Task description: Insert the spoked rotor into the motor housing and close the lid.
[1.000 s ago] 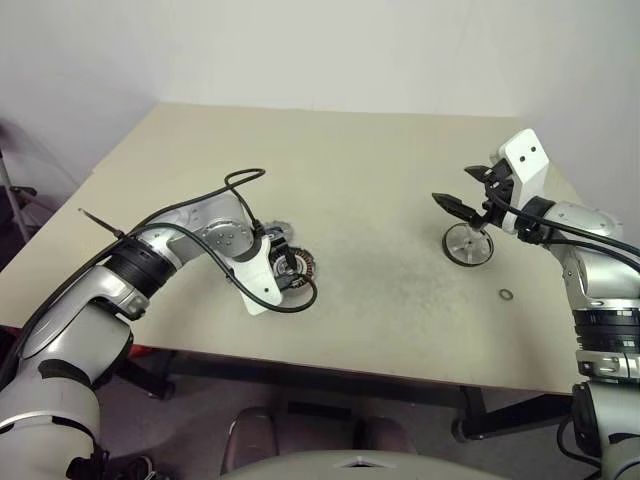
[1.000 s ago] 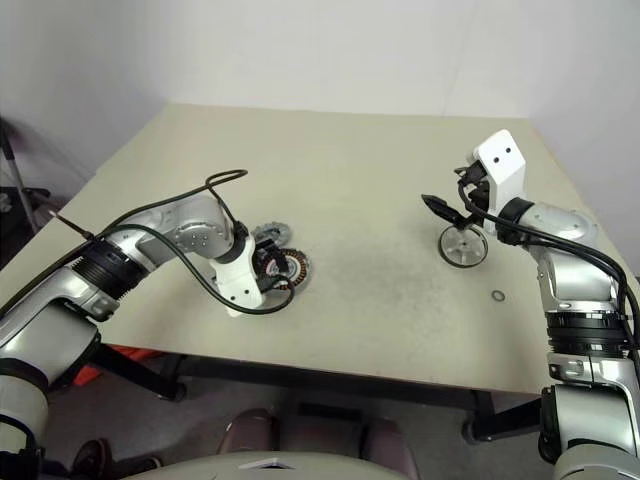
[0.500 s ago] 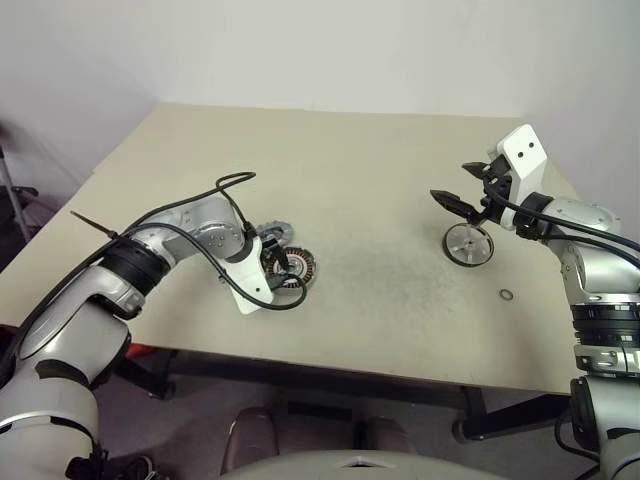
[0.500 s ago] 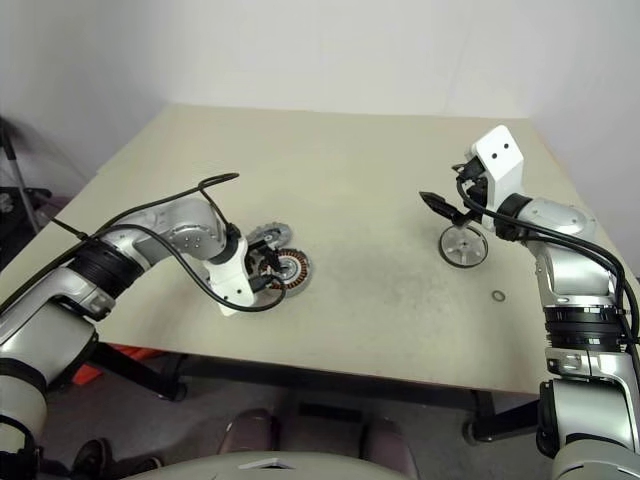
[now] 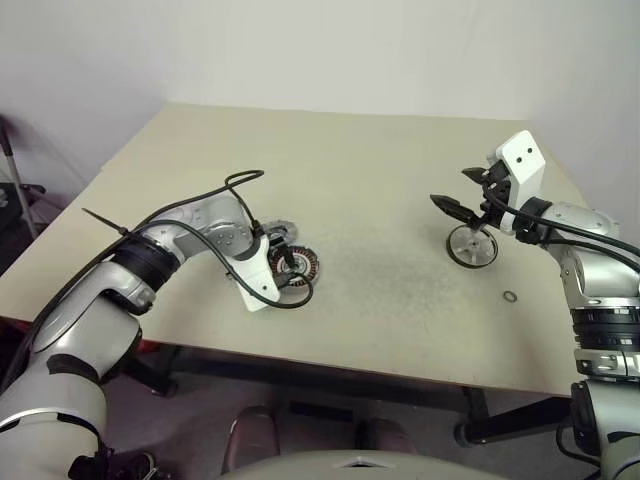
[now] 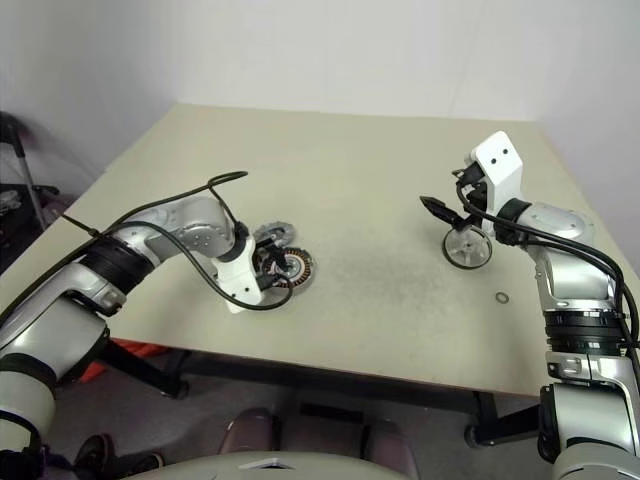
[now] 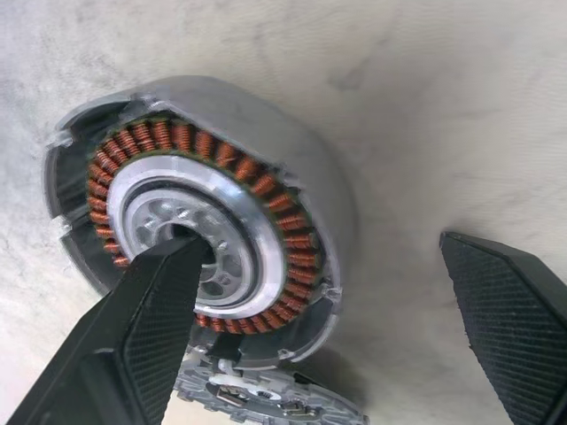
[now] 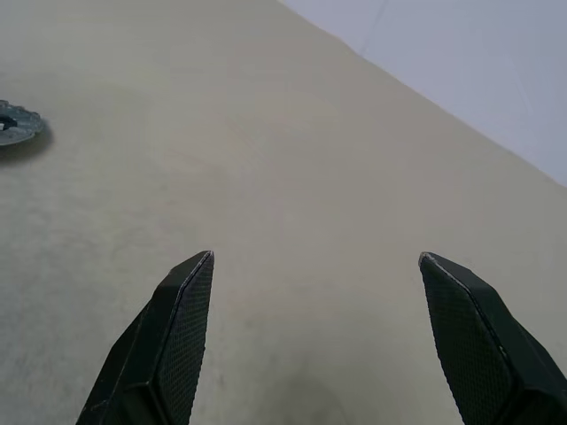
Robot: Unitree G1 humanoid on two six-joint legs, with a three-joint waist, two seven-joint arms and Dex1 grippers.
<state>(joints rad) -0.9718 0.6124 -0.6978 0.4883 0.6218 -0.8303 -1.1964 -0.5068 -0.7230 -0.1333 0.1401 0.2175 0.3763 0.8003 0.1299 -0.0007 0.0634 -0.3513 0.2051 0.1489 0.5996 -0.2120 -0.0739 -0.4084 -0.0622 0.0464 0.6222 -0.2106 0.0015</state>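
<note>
My left claw [image 7: 337, 310] hangs spread over the grey copper-wound motor housing [image 7: 199, 217]; my right claw [image 8: 314, 328] hovers spread above the dark-rimmed spoked rotor [image 5: 470, 246].

Left arm bent across front, wrist pitched steeply down, left gripper [image 7: 337, 328] jaws spread wide, low over table at 10 o'clock. Right arm raised at 2 o'clock, right gripper [image 8: 310, 292] near level, jaws wide apart, empty.
</note>
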